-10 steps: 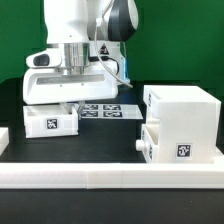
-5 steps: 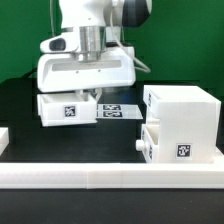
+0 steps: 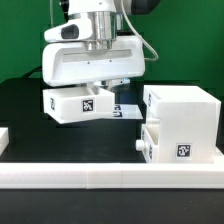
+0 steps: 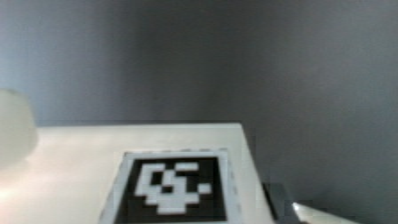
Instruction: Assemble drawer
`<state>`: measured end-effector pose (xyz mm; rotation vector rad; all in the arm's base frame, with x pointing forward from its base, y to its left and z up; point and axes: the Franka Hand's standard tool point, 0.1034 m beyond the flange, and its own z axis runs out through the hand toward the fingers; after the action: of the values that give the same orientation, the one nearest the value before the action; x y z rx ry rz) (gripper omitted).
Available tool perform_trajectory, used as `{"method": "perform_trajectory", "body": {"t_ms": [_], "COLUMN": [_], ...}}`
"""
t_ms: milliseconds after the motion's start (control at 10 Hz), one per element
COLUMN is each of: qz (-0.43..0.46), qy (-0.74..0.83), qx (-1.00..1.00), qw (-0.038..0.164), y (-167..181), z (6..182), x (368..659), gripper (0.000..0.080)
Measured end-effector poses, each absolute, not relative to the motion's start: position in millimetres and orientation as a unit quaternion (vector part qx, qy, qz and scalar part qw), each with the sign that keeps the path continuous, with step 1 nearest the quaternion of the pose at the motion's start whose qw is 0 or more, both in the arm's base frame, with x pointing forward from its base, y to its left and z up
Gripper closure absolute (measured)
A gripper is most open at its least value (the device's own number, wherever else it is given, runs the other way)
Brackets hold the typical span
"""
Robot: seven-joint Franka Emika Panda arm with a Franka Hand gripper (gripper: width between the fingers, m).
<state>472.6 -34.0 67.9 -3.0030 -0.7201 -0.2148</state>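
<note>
My gripper (image 3: 93, 90) is shut on a small white tray (image 3: 84, 104) with a black-and-white tag and holds it in the air above the black table. The fingers are mostly hidden behind the held tray's walls. The large cube casing (image 3: 186, 112) stands at the exterior view's right. A second small tray (image 3: 157, 141) sits in the casing's lower slot, its knob (image 3: 141, 146) pointing to the exterior view's left. In the wrist view the held tray's tagged side wall fills the lower part, with one dark finger (image 4: 283, 203) at its edge.
The marker board (image 3: 124, 110) lies on the table behind the held tray, partly covered by it. The long low white border wall (image 3: 110, 180) runs along the front edge. A green backdrop stands behind.
My gripper has lifted the tray off the table and carried it toward the exterior view's right, closer to the casing. The casing and its lower tray have not moved.
</note>
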Motion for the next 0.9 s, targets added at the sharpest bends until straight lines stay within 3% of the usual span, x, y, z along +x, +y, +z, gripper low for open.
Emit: {"method": "perform_trajectory", "body": {"t_ms": [300, 600, 900], "qz": [-0.069, -0.061, -0.057], "qy": [-0.363, -0.497, -0.581], "qx": [-0.929, -0.866, -0.812], "qw": [0.014, 0.002, -0.005], "y": [-38, -29, -33], "z": [63.8, 68.8, 66.0], "x": [476, 499, 497], "gripper": [0.0758, 0.0758, 0.0758]}}
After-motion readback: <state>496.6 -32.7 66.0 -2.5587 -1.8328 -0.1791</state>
